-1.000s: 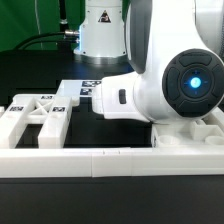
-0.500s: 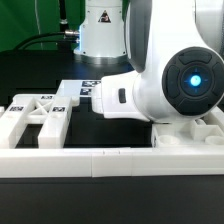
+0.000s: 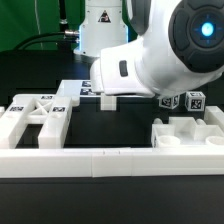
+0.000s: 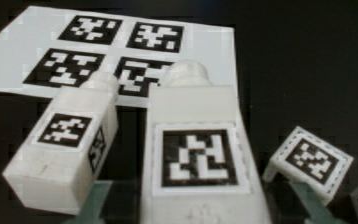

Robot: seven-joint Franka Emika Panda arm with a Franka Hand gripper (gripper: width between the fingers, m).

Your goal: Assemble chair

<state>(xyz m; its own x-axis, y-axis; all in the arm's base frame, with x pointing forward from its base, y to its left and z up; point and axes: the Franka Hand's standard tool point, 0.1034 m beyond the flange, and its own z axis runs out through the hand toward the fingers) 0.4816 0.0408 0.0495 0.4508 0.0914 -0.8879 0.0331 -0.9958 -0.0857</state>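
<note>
My gripper (image 3: 106,92) is shut on a white tagged chair bar (image 3: 108,100) and holds it above the black table. In the wrist view that bar (image 4: 197,140) sits between my fingers (image 4: 105,197), tag facing the camera, with my gripper (image 4: 197,202) closed round its near end. A second white tagged bar (image 4: 66,142) lies close beside it. Another tagged chair part (image 4: 311,156) lies on the other side. White chair frames (image 3: 35,115) lie at the exterior view's left. A chunky chair part (image 3: 186,135) with round holes lies at the exterior view's right.
The marker board (image 3: 75,90) lies flat behind the frames, and shows in the wrist view (image 4: 105,55) beyond the bars. A long low white border wall (image 3: 110,160) runs along the front. Two small tagged pieces (image 3: 186,101) stand behind the chunky part. The arm's base (image 3: 100,30) stands at the back.
The arm has lifted, raising the bar off the table. The tagged pieces at the right have come into sight.
</note>
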